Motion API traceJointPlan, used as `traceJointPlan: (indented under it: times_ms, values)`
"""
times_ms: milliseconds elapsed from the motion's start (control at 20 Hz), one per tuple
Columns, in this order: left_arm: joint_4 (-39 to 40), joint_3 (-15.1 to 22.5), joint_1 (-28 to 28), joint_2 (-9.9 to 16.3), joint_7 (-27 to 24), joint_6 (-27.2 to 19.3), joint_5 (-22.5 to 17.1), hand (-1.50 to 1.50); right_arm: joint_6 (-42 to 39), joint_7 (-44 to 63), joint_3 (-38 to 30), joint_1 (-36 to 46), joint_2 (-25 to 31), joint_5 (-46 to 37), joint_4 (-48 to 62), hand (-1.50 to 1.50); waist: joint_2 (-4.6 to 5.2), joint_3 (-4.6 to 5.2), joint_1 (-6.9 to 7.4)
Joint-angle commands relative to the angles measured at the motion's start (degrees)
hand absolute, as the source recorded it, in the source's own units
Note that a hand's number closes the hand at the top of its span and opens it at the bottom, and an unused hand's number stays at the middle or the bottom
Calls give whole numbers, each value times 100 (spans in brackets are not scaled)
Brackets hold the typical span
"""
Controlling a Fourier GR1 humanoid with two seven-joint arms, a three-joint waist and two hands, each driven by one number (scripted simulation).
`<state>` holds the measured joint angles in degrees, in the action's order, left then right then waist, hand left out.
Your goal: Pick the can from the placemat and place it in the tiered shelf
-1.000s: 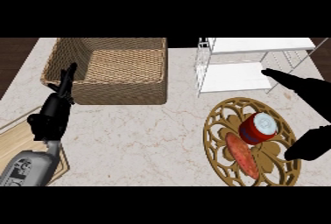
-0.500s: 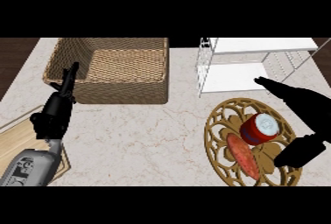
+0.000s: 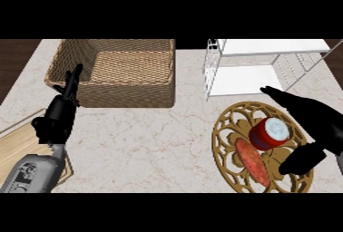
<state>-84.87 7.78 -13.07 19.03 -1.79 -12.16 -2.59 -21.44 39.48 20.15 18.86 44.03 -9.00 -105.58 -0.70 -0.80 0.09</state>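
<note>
A red can (image 3: 268, 133) with a white lid stands upright on the round golden openwork placemat (image 3: 231, 118) at the right. My right hand (image 3: 315, 121) hangs over the placemat's right side, open, its fingers stretched past the can's far side and its thumb (image 3: 301, 159) low at the near side; the can sits in the gap, untouched as far as I can see. The white wire tiered shelf (image 3: 248, 74) stands just behind the placemat. My left hand (image 3: 59, 114) rests open at the left, fingers pointing up toward the basket.
A woven wicker basket (image 3: 119, 72) stands at the back left. A flat red oval object (image 3: 252, 161) lies on the placemat in front of the can. A wooden board (image 3: 15, 146) shows at the lower left under my left forearm.
My right hand has moved left and nearer, from beside the shelf to around the can. The can, the placemat and my left hand have stayed put.
</note>
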Motion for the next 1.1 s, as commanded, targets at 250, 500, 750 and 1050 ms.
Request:
traceJointPlan:
  times_ms: [250, 500, 750, 1050]
  values:
    - [332, 392, 104, -453, 281, 352, -97, 0, -209, -76, 48, 148, -139, -362, 352, -150, 89, 81, -19]
    - [147, 426, 286, -507, 318, 335, 11, 0, -167, -125, 165, 132, -340, -665, 520, -150, 81, 81, 19]
    - [336, 162, 163, -364, 200, 592, -120, 0, -50, -235, 220, -1, -504, -950, 594, -150, 88, 83, -24]
    - [273, 228, 274, -489, 223, 509, 65, 0, -1, -582, 228, -189, -546, -1133, 825, -150, 75, 80, -48]
